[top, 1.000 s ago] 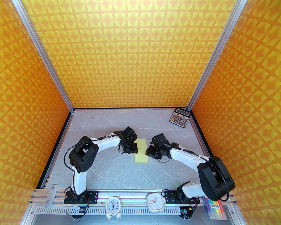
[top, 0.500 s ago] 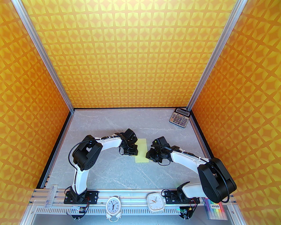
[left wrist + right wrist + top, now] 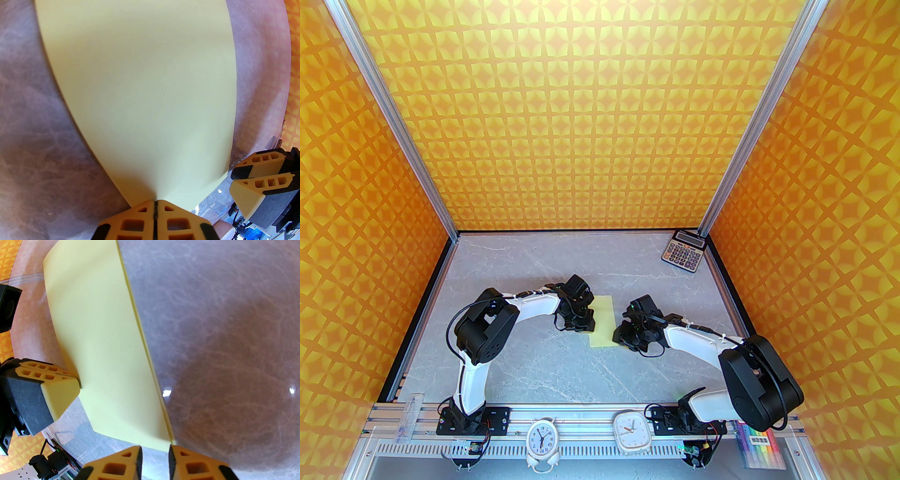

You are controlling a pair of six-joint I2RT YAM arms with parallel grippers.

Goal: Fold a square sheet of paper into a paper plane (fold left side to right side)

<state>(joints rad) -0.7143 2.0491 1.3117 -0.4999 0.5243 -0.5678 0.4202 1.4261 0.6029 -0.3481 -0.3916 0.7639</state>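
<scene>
The left tool (image 3: 155, 201) has closed fully, its fingers pressed together and bearing on the folded left edge of the sheet (image 3: 145, 93). The sheet lies doubled into a strip mid-tabletop (image 3: 222, 333). The right tool (image 3: 154, 451) has spread slightly and backed to the near right corner, holding nothing. The left-to-right fold looks made, with creasing under way.

Probably a robotics lab booth: aluminium frame rails (image 3: 395, 117), orange patterned wall panels (image 3: 581, 117), robot arms (image 3: 534, 307) bolted to a table (image 3: 562, 370).
</scene>
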